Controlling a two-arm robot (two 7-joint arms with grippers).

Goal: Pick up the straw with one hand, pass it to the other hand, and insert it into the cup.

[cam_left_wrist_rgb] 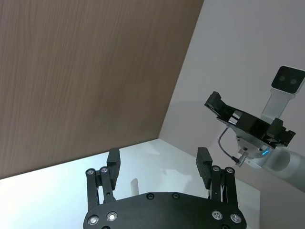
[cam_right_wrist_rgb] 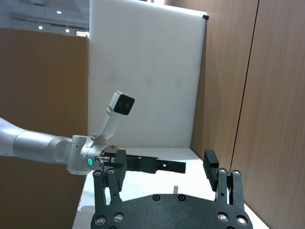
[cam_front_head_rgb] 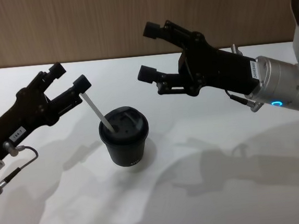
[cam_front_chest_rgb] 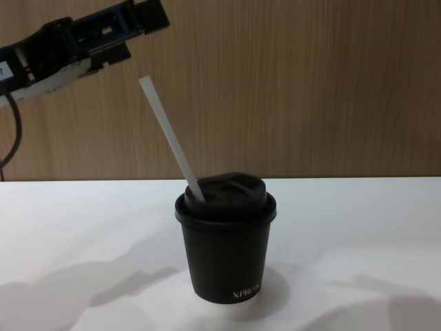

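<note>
The straw [cam_front_head_rgb: 98, 112] leans in the cup [cam_front_head_rgb: 124, 139], just off my spread left gripper [cam_front_head_rgb: 69, 77]; my right gripper [cam_front_head_rgb: 148, 52] gapes wide above.

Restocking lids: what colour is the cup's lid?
Black, like the cup; the lid shows best in the chest view.

a matte black paper cup [cam_front_head_rgb: 125, 140] with a black sip lid and small white lettering near its base stands upright on the white table, near the middle. a thin white straw [cam_front_head_rgb: 98, 112] sits with its lower end in the lid's opening, its free upper end leaning up and to the left.
</note>
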